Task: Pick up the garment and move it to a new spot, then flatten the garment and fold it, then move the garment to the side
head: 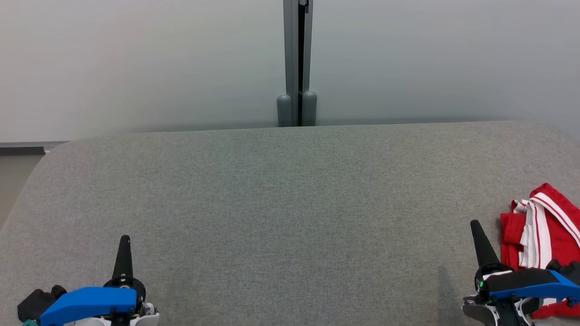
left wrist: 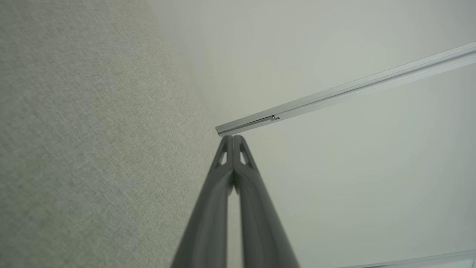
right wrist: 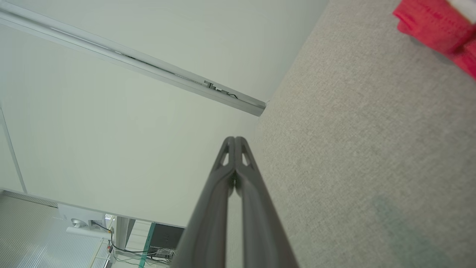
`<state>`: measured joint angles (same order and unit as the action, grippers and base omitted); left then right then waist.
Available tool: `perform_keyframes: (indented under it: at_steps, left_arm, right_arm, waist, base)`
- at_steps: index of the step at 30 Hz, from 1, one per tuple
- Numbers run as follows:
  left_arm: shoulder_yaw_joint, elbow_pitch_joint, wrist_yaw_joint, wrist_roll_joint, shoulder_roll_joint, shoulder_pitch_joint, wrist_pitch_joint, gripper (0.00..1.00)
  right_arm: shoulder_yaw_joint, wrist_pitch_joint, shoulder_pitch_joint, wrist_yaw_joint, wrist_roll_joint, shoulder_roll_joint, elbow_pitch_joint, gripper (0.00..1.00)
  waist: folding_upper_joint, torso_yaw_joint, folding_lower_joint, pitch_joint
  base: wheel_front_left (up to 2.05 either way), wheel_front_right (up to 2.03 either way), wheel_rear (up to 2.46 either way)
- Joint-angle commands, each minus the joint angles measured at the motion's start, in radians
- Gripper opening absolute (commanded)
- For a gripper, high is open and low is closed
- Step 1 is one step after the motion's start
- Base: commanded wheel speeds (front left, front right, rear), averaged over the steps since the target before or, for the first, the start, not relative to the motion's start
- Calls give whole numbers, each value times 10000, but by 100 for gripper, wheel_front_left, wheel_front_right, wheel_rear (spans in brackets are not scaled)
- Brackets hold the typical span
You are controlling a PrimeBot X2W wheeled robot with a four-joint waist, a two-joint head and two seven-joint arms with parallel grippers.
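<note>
The left tool (head: 124,242) is fully closed, its two fingers pressed together to the tips, and it holds nothing. It sits over the near left of the grey desk (head: 290,203). The right tool (head: 476,228) is closed the same way and empty. It is just beside the garment (head: 546,226) but apart from it. The garment, red with white stripes, lies crumpled at the desk's right side. The picture's right edge cuts it off, and the right arm's blue casing (head: 534,283) covers its lower part. The right wrist view catches a red corner at its top right. Neither tool touches the desk.
</note>
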<state>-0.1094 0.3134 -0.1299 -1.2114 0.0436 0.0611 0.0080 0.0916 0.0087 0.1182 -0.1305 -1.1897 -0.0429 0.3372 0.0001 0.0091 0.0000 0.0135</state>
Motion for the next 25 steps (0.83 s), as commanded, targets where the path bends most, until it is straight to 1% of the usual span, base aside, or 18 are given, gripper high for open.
perform_keyframes:
  at_steps: [1,25]
  left_arm:
    - [-17,-151,-9,-277,73,213,100,0]
    - [-38,-442,-11,-2207,79,375,614,0]
  right_arm:
    - [40,96,-46,-3,-324,-79,-166,0]
    - [141,611,-92,-3,-2346,-93,-586,0]
  waist:
    - [-1,-3,0,-6]
    - [-1,-44,0,-79]
  base:
    - [0,0,0]
    - [0,0,0]
